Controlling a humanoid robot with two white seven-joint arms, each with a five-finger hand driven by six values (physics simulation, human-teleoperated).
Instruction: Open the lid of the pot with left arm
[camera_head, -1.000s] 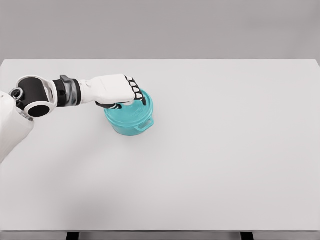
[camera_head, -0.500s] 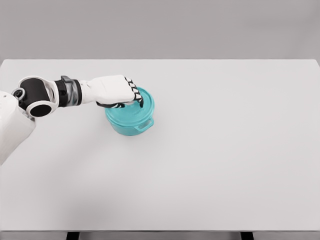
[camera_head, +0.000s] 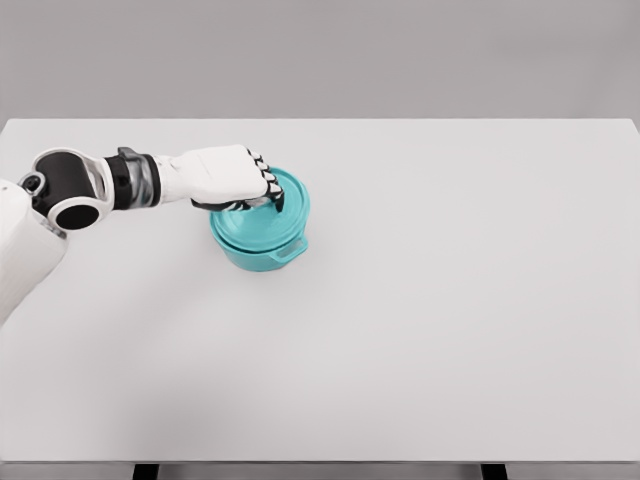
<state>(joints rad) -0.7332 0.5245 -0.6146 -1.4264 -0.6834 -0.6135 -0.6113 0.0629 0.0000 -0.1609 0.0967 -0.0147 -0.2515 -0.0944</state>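
Surface: a plain white table (camera_head: 420, 330) fills most of the frame, its far edge running straight across the upper part. Behind it stands a flat grey wall (camera_head: 400, 50). Two dark supports show at the bottom edge.

Task object: a teal pot (camera_head: 262, 244) stands upright on the table, left of centre in the upper half, with a side handle facing lower right. Its teal lid (camera_head: 290, 205) sits on top.

Left hand (camera_head: 225, 177): enters from the left edge, the arm lying nearly level. Its fingers (camera_head: 268, 186) are curled down over the lid's centre, closed on whatever knob is there.

Hidden or unclear: the knob itself is covered by the hand, so the actual contact cannot be confirmed. A narrow seam appears between lid and pot rim; whether the lid has separated cannot be determined. The robot's body is cut off at the left edge.

Change since the earlier frames: the hand and forearm sit slightly higher in the frame, and the lid with them; the pot has not moved.
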